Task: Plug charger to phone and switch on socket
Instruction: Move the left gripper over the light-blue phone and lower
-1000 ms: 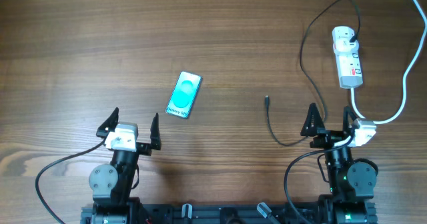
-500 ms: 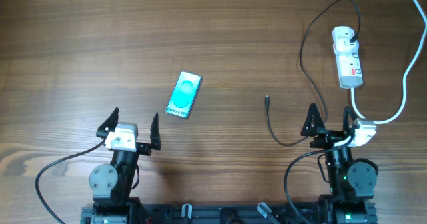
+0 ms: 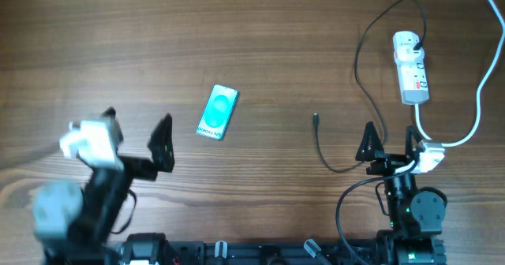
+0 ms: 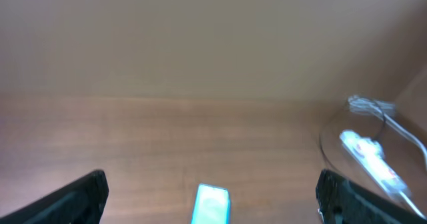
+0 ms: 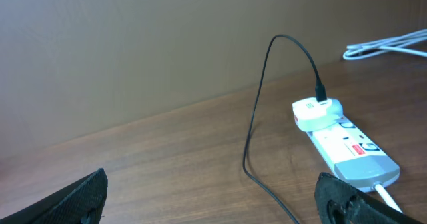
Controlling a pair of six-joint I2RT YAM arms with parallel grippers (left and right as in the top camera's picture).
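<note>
We see the left fingers (image 3: pixel 162 135) spread wide apart and holding nothing, raised over the wooden surface (image 3: pixel 118 44) near its left front; the left arm shows blurred in the overhead view. In the left wrist view those fingers (image 4: pixel 80 197) frame the lower corners, and the phone (image 4: pixel 212 204) shows between them at the bottom edge, though softly out of focus. From above, the phone (image 3: pixel 217 112) lies flat on the surface with its teal screen up and slightly tilted, just ahead and to the right of the left fingers, touching neither arm. The right fingers (image 3: pixel 368 141) are likewise parted and empty, low at the right front. The charger (image 3: pixel 357 64) is a thin black cable whose free tip lies on the surface well apart from the phone, to its right and a little forward-left of the right fingers. From there the cable curves back past those fingers, runs up the surface, loops over and ends in the white plug (image 3: pixel 407 42) at the far end of the socket (image 3: pixel 411 69). The socket lies at the far right, and a thick white cord (image 3: pixel 473 123) leaves its near end. In the right wrist view the right fingers (image 5: pixel 80 197) sit at the lower corners, and the socket (image 5: pixel 347 147) lies ahead on the right; we cannot tell how its red switch is set.
</note>
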